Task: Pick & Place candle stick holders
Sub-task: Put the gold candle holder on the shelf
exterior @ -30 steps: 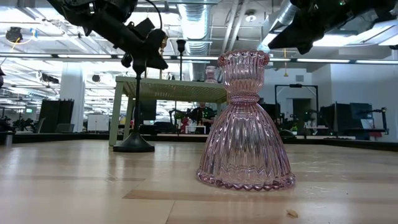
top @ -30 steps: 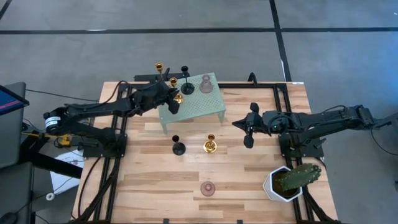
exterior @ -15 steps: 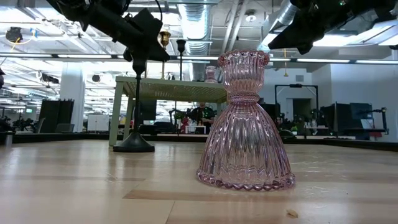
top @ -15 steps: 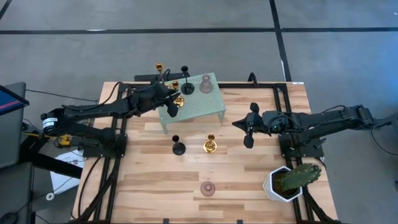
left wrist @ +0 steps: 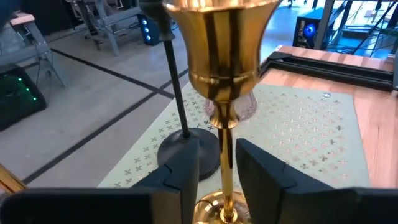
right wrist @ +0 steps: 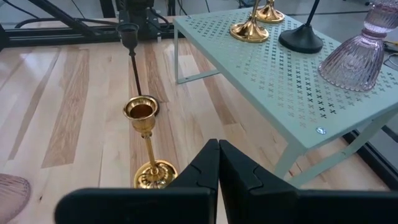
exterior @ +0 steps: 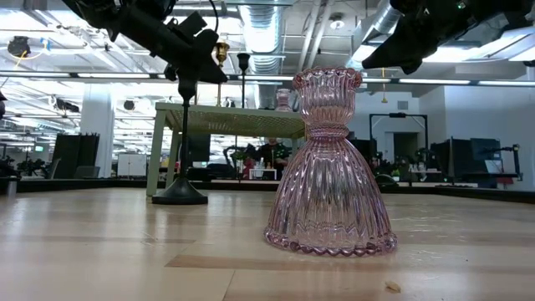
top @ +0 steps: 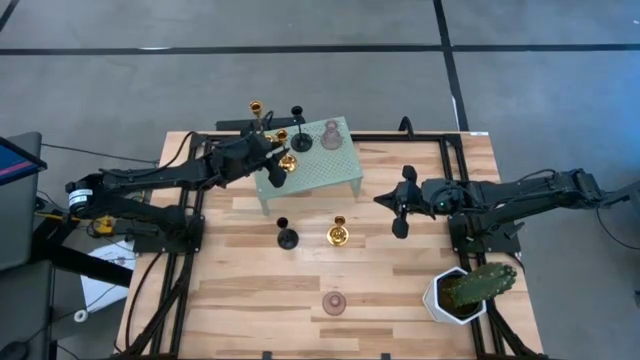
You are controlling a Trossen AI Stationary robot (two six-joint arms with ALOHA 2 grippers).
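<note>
A green perforated stand [top: 325, 175] sits at the table's far middle. On it are two gold candle stick holders, a black one [top: 300, 141] and a pink glass one [top: 330, 135]. My left gripper [left wrist: 217, 171] is open. Its fingers are on either side of the stem of the nearer gold holder [left wrist: 225, 56], whose round base [left wrist: 216, 210] rests on the stand. My right gripper [top: 400, 212] hangs shut over the table, right of the stand. On the table stand a black holder [top: 287, 237], a gold one [top: 338, 235] and a pink glass one [top: 333, 303].
A green cactus in a white pot [top: 465, 292] stands at the table's near right corner. The pink glass holder [exterior: 330, 167] fills the middle of the low view. The black, gold and pink glass holders on the table stand between the stand and the table's near edge.
My left gripper's fingers have spread wider about the gold holder's stem and have let it go. The holder stays upright on the stand.
</note>
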